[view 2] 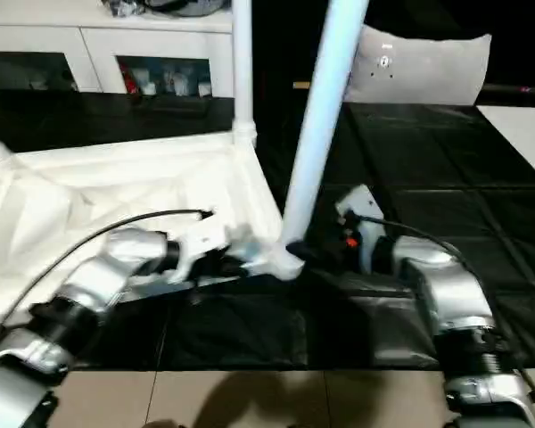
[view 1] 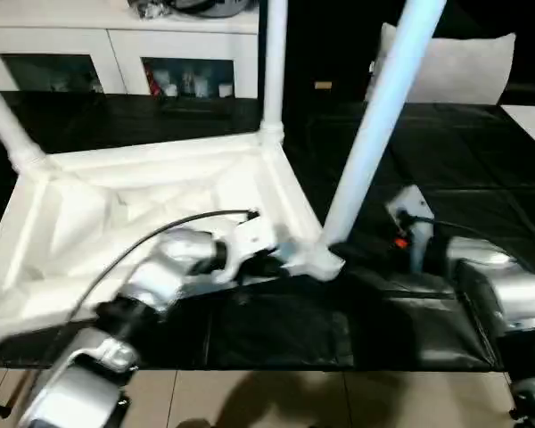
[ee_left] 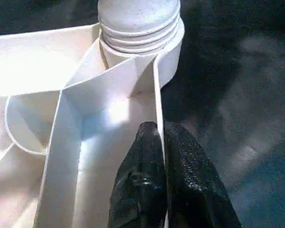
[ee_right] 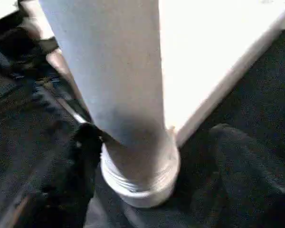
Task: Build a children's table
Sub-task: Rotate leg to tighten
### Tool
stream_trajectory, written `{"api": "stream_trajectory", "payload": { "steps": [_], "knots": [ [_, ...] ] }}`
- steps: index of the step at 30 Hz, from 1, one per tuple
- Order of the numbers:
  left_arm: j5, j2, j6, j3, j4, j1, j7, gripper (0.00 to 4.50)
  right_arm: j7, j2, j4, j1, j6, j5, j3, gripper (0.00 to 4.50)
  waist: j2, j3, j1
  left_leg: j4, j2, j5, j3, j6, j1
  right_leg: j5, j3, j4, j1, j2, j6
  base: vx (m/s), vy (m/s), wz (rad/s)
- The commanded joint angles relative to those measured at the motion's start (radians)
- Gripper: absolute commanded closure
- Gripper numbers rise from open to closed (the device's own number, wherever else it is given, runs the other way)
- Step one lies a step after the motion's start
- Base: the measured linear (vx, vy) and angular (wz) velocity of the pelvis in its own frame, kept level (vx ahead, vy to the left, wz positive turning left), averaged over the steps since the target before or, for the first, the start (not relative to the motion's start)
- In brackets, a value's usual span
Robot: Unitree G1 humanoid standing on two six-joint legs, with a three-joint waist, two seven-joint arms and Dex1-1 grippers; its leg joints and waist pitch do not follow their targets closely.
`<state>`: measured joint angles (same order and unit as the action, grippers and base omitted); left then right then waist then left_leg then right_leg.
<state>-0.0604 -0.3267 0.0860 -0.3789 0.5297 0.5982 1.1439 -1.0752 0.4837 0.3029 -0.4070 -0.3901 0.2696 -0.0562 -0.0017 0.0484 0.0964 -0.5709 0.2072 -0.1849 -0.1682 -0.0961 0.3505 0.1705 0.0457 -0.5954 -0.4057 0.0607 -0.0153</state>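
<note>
Leg-fitting step: 3 legs show standing in the upturned table top, the nearest one leaning.

Lower centre of the head view, the left gripper (ee_left: 159, 156) is pinched tight on the rim wall of the table top (view 1: 143, 205), just beside the near corner socket (view 1: 319, 264). Right of it the right gripper (ee_right: 147, 190) stands with fingers spread wide either side of the near leg (view 1: 374, 134), not clamping it. That leg tilts toward the upper right (likely not fully seated). Farther back a second leg (view 1: 273, 62) stands upright; a third leg (view 1: 4, 120) rises at far left. Next move, I judge: regrip and turn the near leg home.
</note>
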Motion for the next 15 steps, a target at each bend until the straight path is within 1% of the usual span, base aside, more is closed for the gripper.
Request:
{"api": "stream_trajectory", "payload": {
  "steps": [1, 2, 4, 5, 6, 8, 10, 12, 15],
  "knots": [
    [-0.003, 0.001, -0.007, -0.06, -0.022, -0.013, 0.073, 4.5, -0.028, 0.014, -0.021, 0.001, -0.012, 0.02, -0.004, 0.97, -0.009, -0.06, 0.003, 0.055, 0.017, -0.179, -0.007, 0.055, 0.0, 0.278, -0.034, 0.075, 0.055, 0.066, -0.182, 0.0, 0.0, 0.0],
    [-0.004, -0.005, -0.009, -0.064, -0.021, -0.009, 0.083, 4.5, -0.047, 0.017, -0.029, 0.006, -0.02, 0.03, -0.01, 1.22, -0.008, -0.061, 0.005, 0.055, 0.018, -0.176, -0.006, 0.055, -0.001, 0.27, -0.035, 0.073, 0.054, 0.065, -0.183, 0.0, 0.0, 0.0],
    [-0.005, -0.012, -0.01, -0.068, -0.022, -0.007, 0.094, 4.5, -0.064, 0.019, -0.042, 0.014, -0.035, 0.041, -0.017, 1.28, -0.007, -0.062, 0.008, 0.055, 0.02, -0.165, -0.006, 0.055, 0.0, 0.239, -0.035, 0.069, 0.055, 0.064, -0.19, 0.0, 0.0, 0.0],
    [0.0, -0.015, -0.012, -0.067, -0.023, -0.007, 0.105, 4.5, -0.078, 0.022, -0.054, 0.021, -0.045, 0.051, -0.022, 1.31, -0.012, -0.062, 0.01, 0.054, 0.02, -0.162, -0.007, 0.057, 0.0, 0.228, -0.034, 0.068, 0.056, 0.064, -0.192, 0.0, 0.0, 0.0],
    [0.001, -0.015, -0.012, -0.067, -0.023, -0.007, 0.106, 4.5, -0.08, 0.022, -0.057, 0.022, -0.046, 0.053, -0.022, 1.31, -0.01, -0.062, 0.012, 0.054, 0.02, -0.159, -0.006, 0.057, -0.001, 0.224, -0.034, 0.066, 0.056, 0.065, -0.194, 0.0, 0.0, 0.0],
    [0.014, -0.016, -0.007, -0.061, -0.034, -0.013, 0.125, 4.5, -0.098, 0.021, -0.065, 0.031, -0.048, 0.06, -0.028, 1.69, -0.01, -0.063, 0.018, 0.053, 0.019, -0.153, -0.008, 0.056, 0.0, 0.218, -0.035, 0.066, 0.055, 0.065, -0.195, 0.0, 0.0, 0.0],
    [0.016, -0.016, -0.005, -0.059, -0.036, -0.014, 0.128, 4.5, -0.1, 0.02, -0.064, 0.032, -0.048, 0.06, -0.029, 1.75, -0.01, -0.063, 0.018, 0.053, 0.019, -0.152, -0.007, 0.055, 0.001, 0.219, -0.034, 0.065, 0.055, 0.065, -0.194, 0.0, 0.0, 0.0],
    [0.016, -0.016, -0.003, -0.059, -0.037, -0.014, 0.131, 4.5, -0.109, 0.019, -0.063, 0.033, -0.062, 0.066, -0.03, 2.04, -0.011, -0.063, 0.018, 0.053, 0.018, -0.149, -0.006, 0.053, 0.002, 0.22, -0.034, 0.064, 0.057, 0.065, -0.191, 0.0, 0.0, 0.0],
    [0.017, -0.016, 0.005, -0.059, -0.036, -0.014, 0.131, 4.5, -0.11, 0.018, -0.074, 0.038, -0.072, 0.072, -0.034, 2.23, -0.012, -0.063, 0.019, 0.052, 0.017, -0.145, -0.007, 0.052, 0.002, 0.228, -0.034, 0.066, 0.057, 0.066, -0.186, 0.0, 0.0, 0.0]
  ]
}}
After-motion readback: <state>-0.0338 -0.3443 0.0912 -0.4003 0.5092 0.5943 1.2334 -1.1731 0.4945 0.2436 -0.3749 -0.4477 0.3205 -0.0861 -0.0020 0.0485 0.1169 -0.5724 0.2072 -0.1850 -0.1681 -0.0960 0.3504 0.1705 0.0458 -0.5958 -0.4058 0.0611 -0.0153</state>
